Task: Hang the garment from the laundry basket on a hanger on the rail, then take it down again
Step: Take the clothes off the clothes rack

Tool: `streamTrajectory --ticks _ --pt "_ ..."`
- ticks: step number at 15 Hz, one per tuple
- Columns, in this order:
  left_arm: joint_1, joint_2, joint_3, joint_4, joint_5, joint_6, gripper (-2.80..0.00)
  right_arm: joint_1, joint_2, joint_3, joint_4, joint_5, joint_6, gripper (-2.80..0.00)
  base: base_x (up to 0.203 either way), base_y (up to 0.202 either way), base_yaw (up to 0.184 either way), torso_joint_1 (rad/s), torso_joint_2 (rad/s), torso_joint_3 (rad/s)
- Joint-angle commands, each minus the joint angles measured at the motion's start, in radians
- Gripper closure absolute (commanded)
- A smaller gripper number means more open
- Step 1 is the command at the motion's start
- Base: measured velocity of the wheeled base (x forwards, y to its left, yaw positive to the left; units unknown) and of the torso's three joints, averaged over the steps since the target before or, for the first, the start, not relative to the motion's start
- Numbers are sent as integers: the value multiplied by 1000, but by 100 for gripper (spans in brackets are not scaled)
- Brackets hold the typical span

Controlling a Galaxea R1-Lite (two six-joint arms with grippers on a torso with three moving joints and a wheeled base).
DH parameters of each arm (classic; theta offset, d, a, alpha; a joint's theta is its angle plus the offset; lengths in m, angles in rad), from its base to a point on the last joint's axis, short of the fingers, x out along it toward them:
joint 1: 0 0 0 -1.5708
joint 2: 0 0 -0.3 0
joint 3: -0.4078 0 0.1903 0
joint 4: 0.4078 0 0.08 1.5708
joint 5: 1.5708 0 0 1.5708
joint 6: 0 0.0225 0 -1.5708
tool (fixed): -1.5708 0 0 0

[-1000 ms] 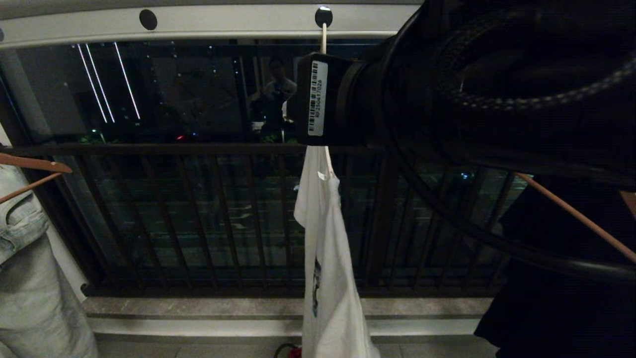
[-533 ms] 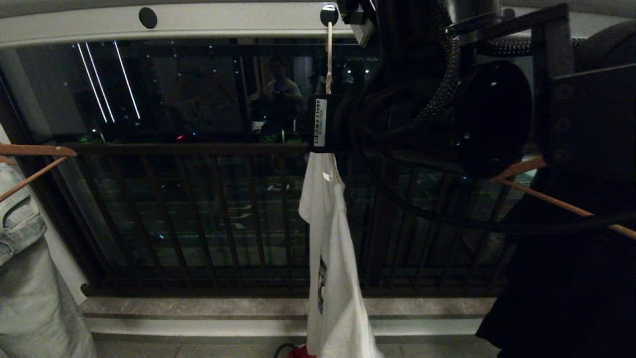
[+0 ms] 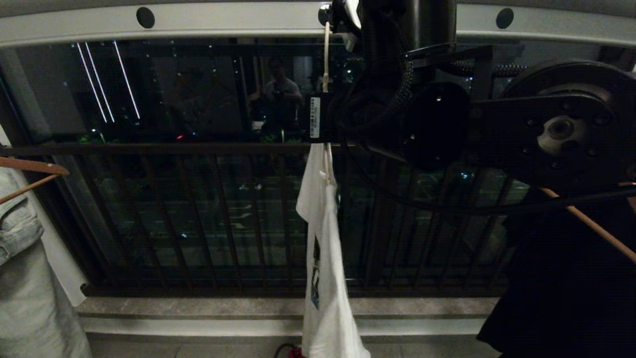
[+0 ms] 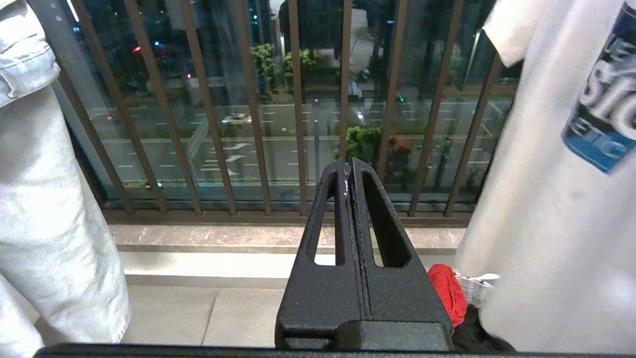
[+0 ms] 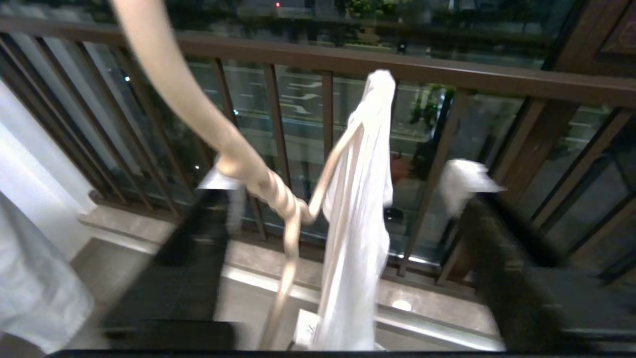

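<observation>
Fingers (image 5: 198,233) of the right gripper (image 5: 338,223) stand wide, with the hanger (image 5: 283,199) neck between them, not clamped. Beyond, the garment (image 3: 323,278) hangs from the rail (image 3: 223,22). Hanging looks done; next, close on the neck and lift off. Left gripper (image 4: 349,174) sits shut, parked.

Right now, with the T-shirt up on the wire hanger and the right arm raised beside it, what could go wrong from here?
1. The right gripper stands open astride the hanger's twisted neck; a sideways move could knock its hook out of the rail hole.
2. The T-shirt hangs spread, but it might still slide off an arm of the hanger.
3. The right arm fills much of the head view, hiding the gripper's fingers there, so aim rests on a blurred wrist view.
</observation>
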Motion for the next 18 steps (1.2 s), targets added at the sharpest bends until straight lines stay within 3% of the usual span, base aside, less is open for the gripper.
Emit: streamTrajectory --ticks 1,6,18 --pt "0 2 8 0 0 0 0 -5 5 0 -8 -4 -9 0 0 0 0 0 0 0" --pt "0 2 8 0 0 0 0 -5 3 0 -70 -4 -65 0 0 0 0 0 0 0" --pt "0 2 8 0 0 0 0 -3 -6 4 -70 -21 -78 0 0 0 0 0 0 0"
